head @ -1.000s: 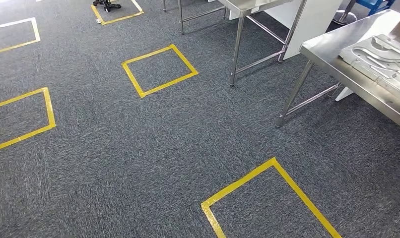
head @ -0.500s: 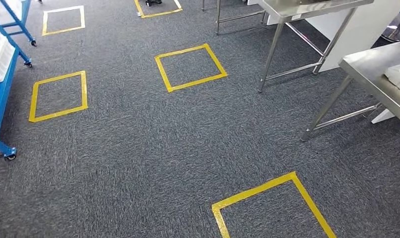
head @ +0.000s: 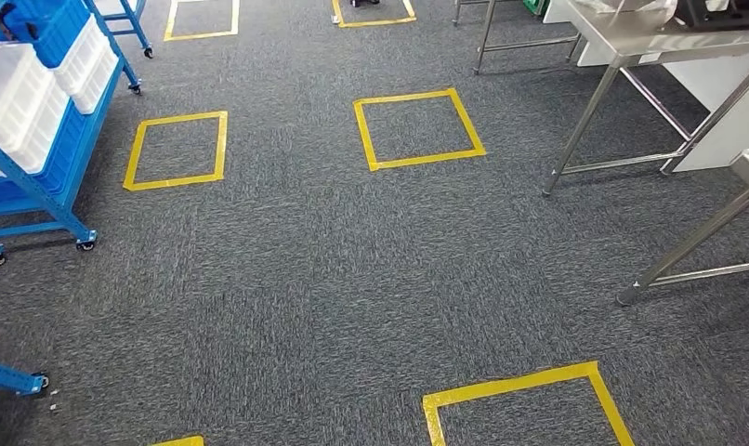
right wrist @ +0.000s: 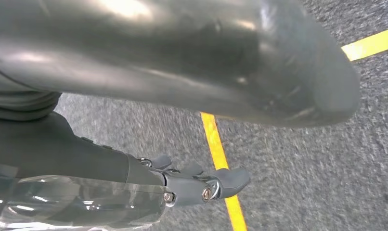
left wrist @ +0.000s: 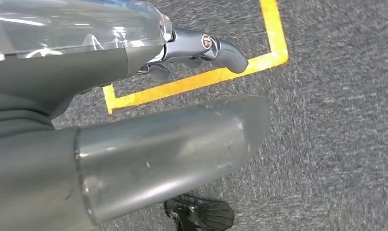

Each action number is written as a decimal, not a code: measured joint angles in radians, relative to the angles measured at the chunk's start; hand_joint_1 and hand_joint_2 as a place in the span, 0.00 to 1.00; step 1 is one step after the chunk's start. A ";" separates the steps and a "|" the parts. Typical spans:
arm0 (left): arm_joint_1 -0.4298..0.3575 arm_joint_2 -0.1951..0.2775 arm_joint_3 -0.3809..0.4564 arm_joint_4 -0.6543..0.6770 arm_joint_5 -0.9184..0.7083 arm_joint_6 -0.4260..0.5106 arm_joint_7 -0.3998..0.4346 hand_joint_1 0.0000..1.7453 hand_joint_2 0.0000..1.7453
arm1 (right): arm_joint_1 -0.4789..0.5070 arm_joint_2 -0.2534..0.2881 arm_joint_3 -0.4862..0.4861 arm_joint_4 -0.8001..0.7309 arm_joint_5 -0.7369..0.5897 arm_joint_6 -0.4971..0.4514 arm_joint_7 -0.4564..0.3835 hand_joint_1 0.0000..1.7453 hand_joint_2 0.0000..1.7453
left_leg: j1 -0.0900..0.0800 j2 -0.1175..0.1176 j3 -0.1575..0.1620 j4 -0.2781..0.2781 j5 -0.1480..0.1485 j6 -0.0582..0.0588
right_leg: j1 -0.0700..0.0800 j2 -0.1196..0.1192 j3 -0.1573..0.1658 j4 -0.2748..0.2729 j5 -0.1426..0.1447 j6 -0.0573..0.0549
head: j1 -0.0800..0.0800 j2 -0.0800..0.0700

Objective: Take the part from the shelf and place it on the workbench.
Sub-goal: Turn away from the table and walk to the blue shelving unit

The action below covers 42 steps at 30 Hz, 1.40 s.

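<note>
Head view looked down on grey carpet point(head: 287, 297) marked with yellow tape squares point(head: 417, 128), a blue wheeled shelf point(head: 38, 177) holding white bins point(head: 18, 98) at the left and steel workbenches point(head: 668, 46) at the right (the part itself could not be made out). Both wrist views showed the left hand point(left wrist: 148, 91) and right hand point(right wrist: 173, 139) hanging over the carpet, fingers loosely apart and holding nothing.

Open carpet ahead, flanked by furniture

Blue shelf point(head: 36, 121) stood left, steel workbench point(head: 668, 42) legs right; bare carpet point(head: 352, 269) lay between.
</note>
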 joint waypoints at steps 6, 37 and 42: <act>0.004 -0.006 0.000 0.000 -0.002 -0.002 0.005 0.00 0.00 | -0.003 -0.002 0.000 0.000 0.017 -0.003 0.009 0.00 0.00 | 0.005 0.043 -0.047 0.082 -0.047 -0.033 | 0.001 -0.056 0.015 -0.032 0.009 -0.031 | -0.007 0.000; 0.005 -0.025 0.000 0.000 0.000 -0.001 0.018 0.00 0.00 | -0.003 -0.003 0.000 0.001 0.034 -0.004 0.020 0.00 0.00 | 0.000 0.049 -0.059 0.114 -0.061 -0.034 | 0.002 -0.064 0.010 -0.024 0.008 -0.033 | -0.009 0.000; 0.005 -0.028 0.000 0.000 -0.002 -0.004 0.020 0.00 0.00 | 0.001 -0.002 0.000 0.001 0.044 -0.004 0.028 0.00 0.00 | 0.007 0.100 -0.108 0.232 -0.086 -0.043 | 0.010 -0.133 0.013 -0.023 0.001 -0.039 | -0.013 0.000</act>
